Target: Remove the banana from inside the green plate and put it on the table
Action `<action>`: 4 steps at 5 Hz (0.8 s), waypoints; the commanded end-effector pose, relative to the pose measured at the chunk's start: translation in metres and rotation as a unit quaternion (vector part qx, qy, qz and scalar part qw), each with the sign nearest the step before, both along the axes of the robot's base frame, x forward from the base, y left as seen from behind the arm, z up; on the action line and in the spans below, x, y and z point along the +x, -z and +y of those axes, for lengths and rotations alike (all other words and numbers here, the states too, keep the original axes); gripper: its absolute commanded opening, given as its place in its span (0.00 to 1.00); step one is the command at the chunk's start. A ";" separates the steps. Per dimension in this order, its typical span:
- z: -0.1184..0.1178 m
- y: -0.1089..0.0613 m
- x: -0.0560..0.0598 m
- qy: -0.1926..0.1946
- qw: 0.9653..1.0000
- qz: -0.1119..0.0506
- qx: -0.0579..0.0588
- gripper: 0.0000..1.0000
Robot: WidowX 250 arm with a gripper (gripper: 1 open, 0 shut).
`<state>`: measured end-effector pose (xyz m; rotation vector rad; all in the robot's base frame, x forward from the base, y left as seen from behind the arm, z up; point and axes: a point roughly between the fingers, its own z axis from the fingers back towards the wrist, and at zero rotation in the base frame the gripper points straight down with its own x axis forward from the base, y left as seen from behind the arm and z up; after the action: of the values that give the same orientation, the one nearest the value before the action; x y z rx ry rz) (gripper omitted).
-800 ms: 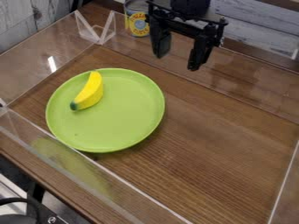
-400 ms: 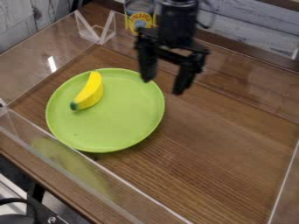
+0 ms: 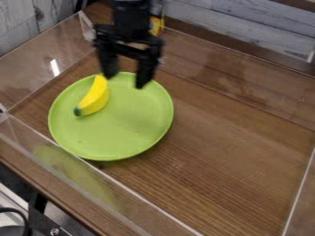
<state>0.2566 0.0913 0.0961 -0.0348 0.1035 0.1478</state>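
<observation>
The banana (image 3: 92, 95) lies on the left side of the green plate (image 3: 129, 129) on the counter (image 3: 234, 157), with the spread, empty fingers (image 3: 109, 64) above the plate's far rim.

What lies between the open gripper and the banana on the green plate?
Nothing. In the camera view, only bare green plate shows between the open gripper and the banana, which lies just below and left of the fingers.

A robot test bench in a lab: a glossy wood-grain table (image 3: 234, 138) fenced by low clear acrylic walls (image 3: 62, 171), with a toy banana (image 3: 92, 95) on a plastic plate (image 3: 123, 129).
</observation>
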 end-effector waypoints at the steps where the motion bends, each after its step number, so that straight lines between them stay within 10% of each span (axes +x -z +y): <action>1: 0.028 -0.018 -0.003 -0.015 0.999 -0.042 0.013 1.00; 4: 0.051 0.006 0.003 -0.058 0.997 -0.041 0.006 1.00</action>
<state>0.2533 0.1356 0.0760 -0.0568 0.0699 0.2534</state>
